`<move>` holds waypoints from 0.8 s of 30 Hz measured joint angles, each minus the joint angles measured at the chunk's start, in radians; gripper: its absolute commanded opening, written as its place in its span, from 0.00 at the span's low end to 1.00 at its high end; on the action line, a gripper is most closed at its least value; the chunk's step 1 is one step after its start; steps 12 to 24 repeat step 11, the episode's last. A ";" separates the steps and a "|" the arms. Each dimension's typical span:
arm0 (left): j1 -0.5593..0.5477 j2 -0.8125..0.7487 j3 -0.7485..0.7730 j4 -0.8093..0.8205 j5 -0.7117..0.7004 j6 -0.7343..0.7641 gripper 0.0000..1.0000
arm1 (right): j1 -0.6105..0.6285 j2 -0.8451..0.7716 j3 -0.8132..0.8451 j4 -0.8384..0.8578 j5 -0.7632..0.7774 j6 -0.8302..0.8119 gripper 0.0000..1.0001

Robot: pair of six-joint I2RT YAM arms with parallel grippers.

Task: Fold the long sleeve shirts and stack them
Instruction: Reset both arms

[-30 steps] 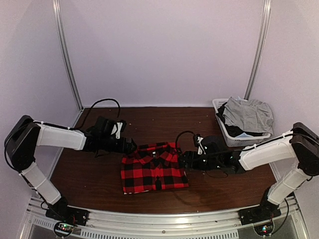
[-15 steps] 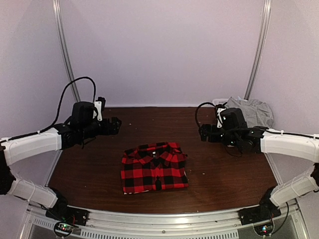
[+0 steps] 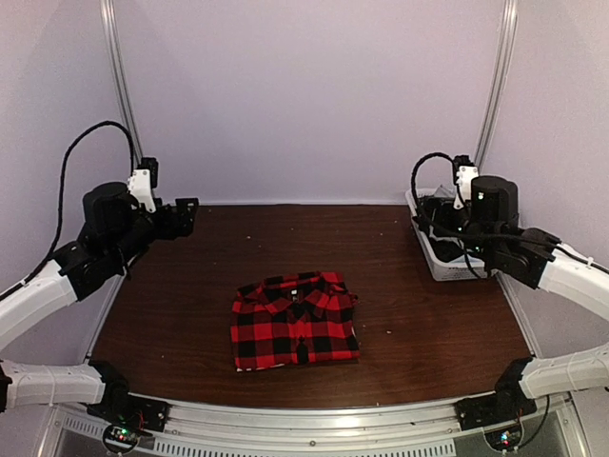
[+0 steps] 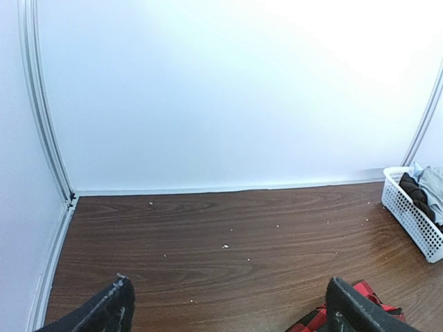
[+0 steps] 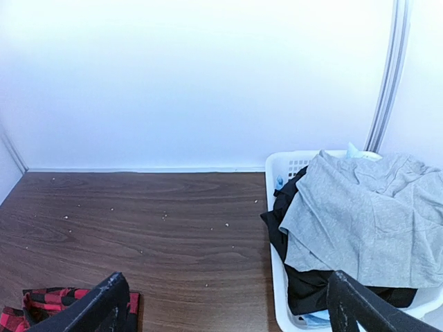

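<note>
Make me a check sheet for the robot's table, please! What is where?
Surface: brown wooden table, flat.
Job's things: one red-and-black checked shirt, folded, lying flat in the middle towards the front.
Clutter: white basket at the back right, holding a grey garment on top of black clothes; tiny pale specks on the wood.
Grippers: left arm and right arm both up off the table, jaws wide open, holding nothing.
Cables: a black left cable and right cable loop over the wrists, away from the shirt.
Surroundings: plain white walls, metal rails in the back corners.
</note>
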 measured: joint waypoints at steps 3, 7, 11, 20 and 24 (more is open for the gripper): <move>0.000 -0.051 -0.052 0.048 -0.003 0.011 0.98 | 0.000 -0.022 -0.001 0.009 0.016 -0.027 1.00; 0.000 -0.081 -0.110 0.063 -0.011 0.012 0.98 | 0.000 -0.020 -0.004 0.018 0.023 -0.044 1.00; 0.000 -0.062 -0.112 0.062 -0.017 0.012 0.98 | 0.000 -0.007 -0.004 0.021 0.024 -0.047 1.00; 0.000 -0.062 -0.112 0.062 -0.017 0.012 0.98 | 0.000 -0.007 -0.004 0.021 0.024 -0.047 1.00; 0.000 -0.062 -0.112 0.062 -0.017 0.012 0.98 | 0.000 -0.007 -0.004 0.021 0.024 -0.047 1.00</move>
